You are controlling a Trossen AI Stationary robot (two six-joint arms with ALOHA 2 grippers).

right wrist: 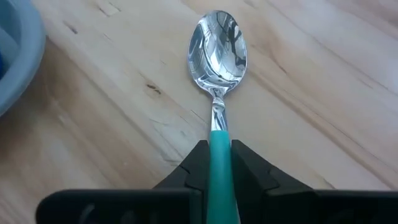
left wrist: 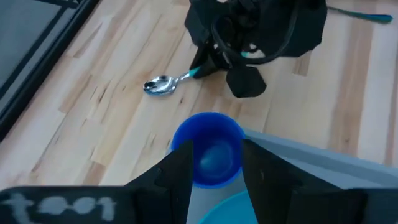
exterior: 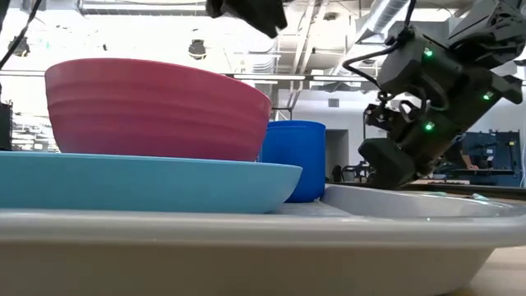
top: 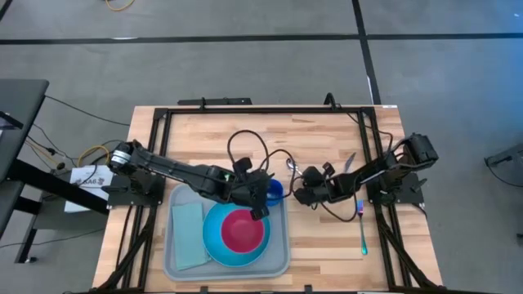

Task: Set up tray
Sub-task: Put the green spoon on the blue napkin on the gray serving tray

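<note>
Closing on a teal-handled metal spoon (right wrist: 219, 93), our right gripper (right wrist: 215, 163) is pinching the plastic handle between its jaws, the shiny bowl lying on the pale wooden desk (top: 327, 253) just right of the large light grey-blue plastic tray (top: 278, 260). That tray is sitting at the near middle of the desk, carrying a folded teal napkin (top: 188, 234) at its left, a round bright blue plate (top: 214, 242) with a pink bowl (top: 243, 229) on it, and a small blue plastic cup (left wrist: 209, 149) at its far right corner. Our left gripper (left wrist: 216, 167) is hovering over that cup with its jaws partly open above it, gripping nothing. We are judging the spoon light, stiff and slippery, so holding it mid-handle is suiting it. Another teal-handled utensil (top: 363, 233) is lying further right.
</note>
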